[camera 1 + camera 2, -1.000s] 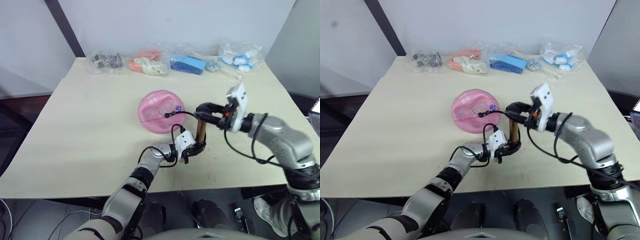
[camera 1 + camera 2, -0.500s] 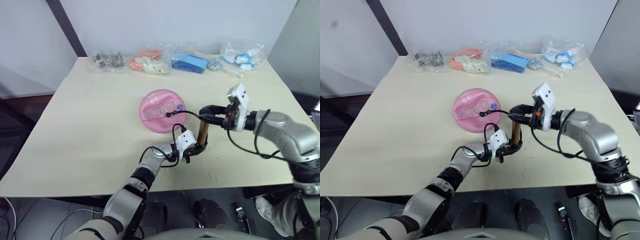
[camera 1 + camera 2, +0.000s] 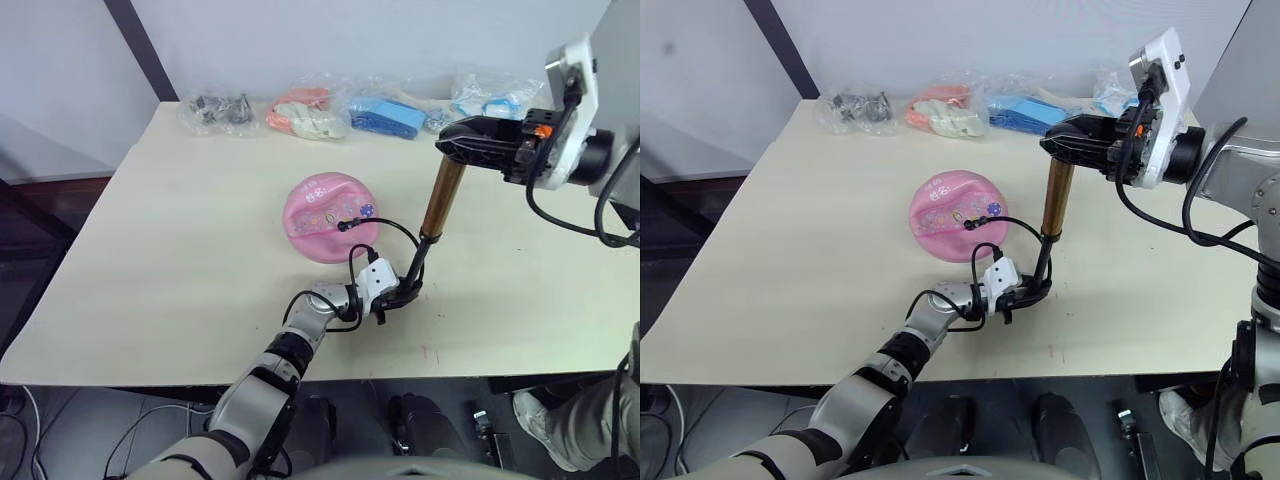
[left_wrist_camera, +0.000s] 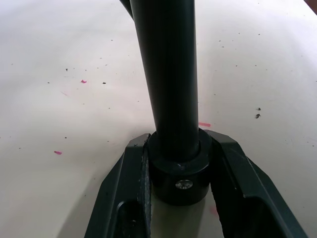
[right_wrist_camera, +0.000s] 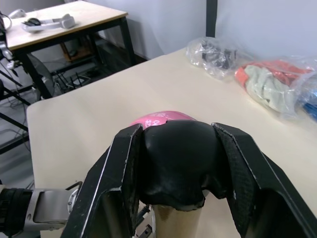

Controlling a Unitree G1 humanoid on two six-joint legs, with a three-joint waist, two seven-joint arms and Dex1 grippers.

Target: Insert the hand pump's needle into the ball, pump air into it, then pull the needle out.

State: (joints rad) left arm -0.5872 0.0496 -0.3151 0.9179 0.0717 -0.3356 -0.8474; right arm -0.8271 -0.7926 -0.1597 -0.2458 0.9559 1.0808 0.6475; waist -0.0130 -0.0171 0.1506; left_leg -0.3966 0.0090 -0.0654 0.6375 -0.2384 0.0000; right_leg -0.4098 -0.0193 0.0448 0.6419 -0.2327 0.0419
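**Both grippers clamped on hand pump, barrel lifted high on its rod**

L gripper [image 3: 400, 296] low at table level, fingers [image 4: 130, 198] closed tight around the black end cap at the foot of the thin rod; cap sits wedged betw. both fingers, touching each, right on the table [image 3: 180, 250]. R gripper [image 3: 462, 142] raised well above the table, fingers [image 5: 115, 183] clenched on the black top cap of the hand pump [image 3: 441, 198], one finger each side of cap, no gap.

Pump stands nearly upright, tilted slightly: gold-brown barrel hangs under R gripper, thin black rod runs from barrel's lower end down to L gripper. Rod mostly exposed, i.e. pump drawn out long.

Thin black hose [image 3: 385, 225] loops from near the pump's foot up and over to the ball [image 3: 330, 217]. Needle [image 3: 345, 225] end w/ small black fitting meets ball's upper surface on side facing pump; pin itself too small to see.

Ball, pink, rests on table just beside L gripper, on far side.

Bagged items [image 3: 300, 112] line far table edge, well apart from pump.
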